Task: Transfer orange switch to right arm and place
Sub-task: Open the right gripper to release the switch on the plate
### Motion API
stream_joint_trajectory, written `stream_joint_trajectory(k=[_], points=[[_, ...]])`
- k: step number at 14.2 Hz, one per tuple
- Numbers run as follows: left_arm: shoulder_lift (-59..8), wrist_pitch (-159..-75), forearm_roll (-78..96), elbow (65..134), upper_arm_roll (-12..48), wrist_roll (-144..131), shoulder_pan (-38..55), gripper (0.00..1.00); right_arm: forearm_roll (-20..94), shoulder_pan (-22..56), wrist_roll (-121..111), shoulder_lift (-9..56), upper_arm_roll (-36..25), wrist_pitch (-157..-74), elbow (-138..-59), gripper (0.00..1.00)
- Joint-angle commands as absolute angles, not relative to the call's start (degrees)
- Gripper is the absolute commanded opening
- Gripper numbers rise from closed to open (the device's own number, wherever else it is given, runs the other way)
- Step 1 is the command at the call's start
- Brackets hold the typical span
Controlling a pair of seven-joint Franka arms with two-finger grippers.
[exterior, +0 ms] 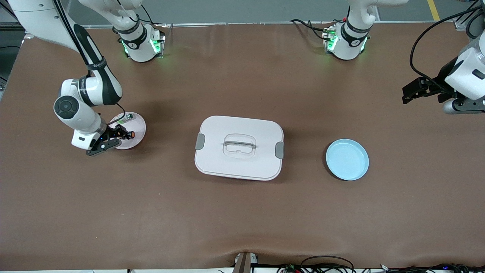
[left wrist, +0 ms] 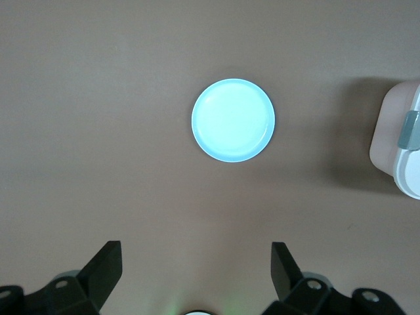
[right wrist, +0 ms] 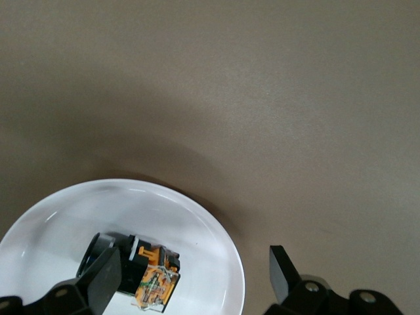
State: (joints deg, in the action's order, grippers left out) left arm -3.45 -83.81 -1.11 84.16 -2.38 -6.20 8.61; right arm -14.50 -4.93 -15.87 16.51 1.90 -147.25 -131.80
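Two arms show in the front view: the right gripper (exterior: 113,142) is low over the pink plate (exterior: 138,131) where the orange switch (exterior: 130,134) lies, the left gripper (exterior: 415,91) waiting. Left wrist view: jaws wide above the blue plate (left wrist: 233,120). Right wrist view: jaws wide, the switch (right wrist: 141,269) beside one finger (right wrist: 105,279).

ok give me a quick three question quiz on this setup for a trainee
1. True or false: the orange switch lies on the blue plate.
2. Which one is down over the white plate? A) the left end effector B) the right end effector
3. Fill in: the lidded box sits between the two ____.
Key: 1 false; 2 B; 3 plates.
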Motion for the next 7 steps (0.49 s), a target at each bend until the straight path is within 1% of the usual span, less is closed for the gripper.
stream_joint_trajectory(k=[1, 5, 7], points=[[-4.1, -83.6, -0.4, 82.8, -2.9, -5.4, 8.6, 1.0, -15.6, -4.4, -8.4, 14.8, 2.2, -145.9, -131.7, 1.0], [-4.1, -83.6, -0.4, 82.8, -2.9, -5.4, 8.8, 1.0, -15.6, -3.9, 8.3, 13.5, 2.3, -145.3, -131.7, 1.0], [-4.1, -83.6, -0.4, 82.8, -2.9, -5.4, 8.7, 1.0, -15.5, -4.2, 10.2, 12.8, 2.3, -145.2, -131.7, 1.0]])
